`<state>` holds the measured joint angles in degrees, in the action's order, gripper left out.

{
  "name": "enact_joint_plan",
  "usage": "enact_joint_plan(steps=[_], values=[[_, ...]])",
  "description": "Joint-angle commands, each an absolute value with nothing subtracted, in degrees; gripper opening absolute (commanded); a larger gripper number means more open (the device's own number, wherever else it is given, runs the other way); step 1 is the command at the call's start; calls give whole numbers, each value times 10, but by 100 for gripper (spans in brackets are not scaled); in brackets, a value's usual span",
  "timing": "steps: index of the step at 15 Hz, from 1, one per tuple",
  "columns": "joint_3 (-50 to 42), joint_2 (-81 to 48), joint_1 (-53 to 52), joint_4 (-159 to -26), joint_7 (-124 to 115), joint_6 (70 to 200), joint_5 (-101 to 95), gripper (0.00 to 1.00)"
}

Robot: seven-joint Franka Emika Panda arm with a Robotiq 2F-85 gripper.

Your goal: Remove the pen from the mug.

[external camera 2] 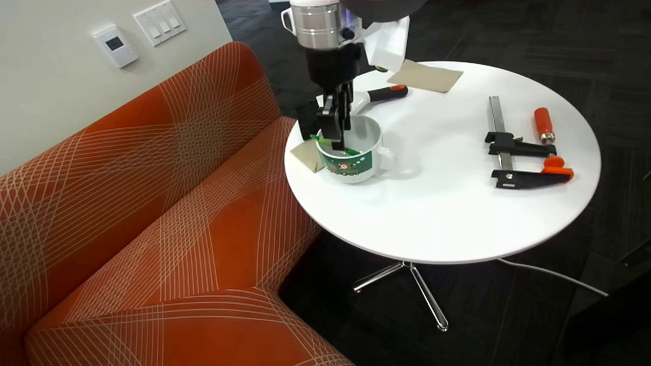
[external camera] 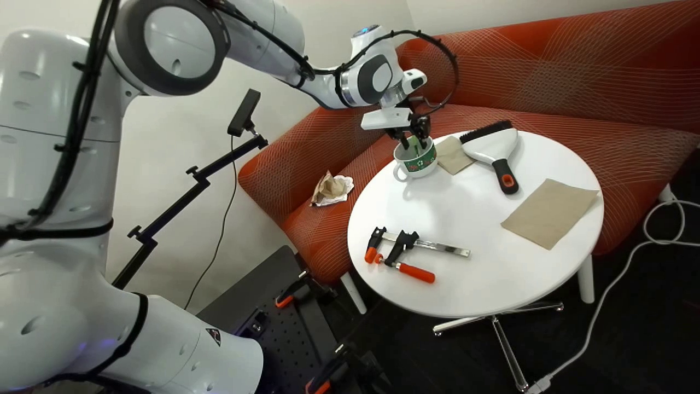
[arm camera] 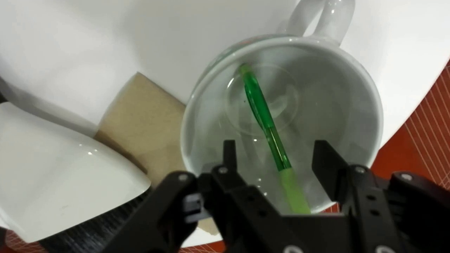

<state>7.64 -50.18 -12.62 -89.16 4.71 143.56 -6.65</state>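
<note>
The mug (external camera: 420, 166) is white with a green patterned band and stands upright near the table's edge. It shows also in an exterior view (external camera 2: 351, 172) and in the wrist view (arm camera: 327, 95). The green pen (arm camera: 261, 105) lies slanted inside it, its light-green end leaning at the rim nearest my gripper. That end also pokes past the rim in an exterior view (external camera 2: 320, 139). My gripper (arm camera: 274, 149) is open, its fingers on either side of the pen and apart from it. The fingertips reach into the mug's mouth in both exterior views (external camera: 414, 143) (external camera 2: 336, 142).
A white brush (external camera: 492, 146) with a black handle lies near the mug, beside a small brown paper (external camera: 453, 155). A larger brown paper (external camera: 549, 213) and an orange-handled clamp (external camera: 421, 244) lie on the round white table (external camera: 465, 290). A red couch (external camera 2: 178, 203) borders it.
</note>
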Motion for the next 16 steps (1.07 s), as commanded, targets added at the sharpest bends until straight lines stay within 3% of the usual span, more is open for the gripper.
enact_joint_plan(steps=[1, 8, 9, 16], values=[[80, -525, -126, -856, 69, 1417, -67, 60], [82, -540, -129, -848, 78, 1418, -69, 4], [79, -534, -132, -855, 73, 1419, -71, 0], [53, -421, -162, -958, 30, 1451, -92, 3]])
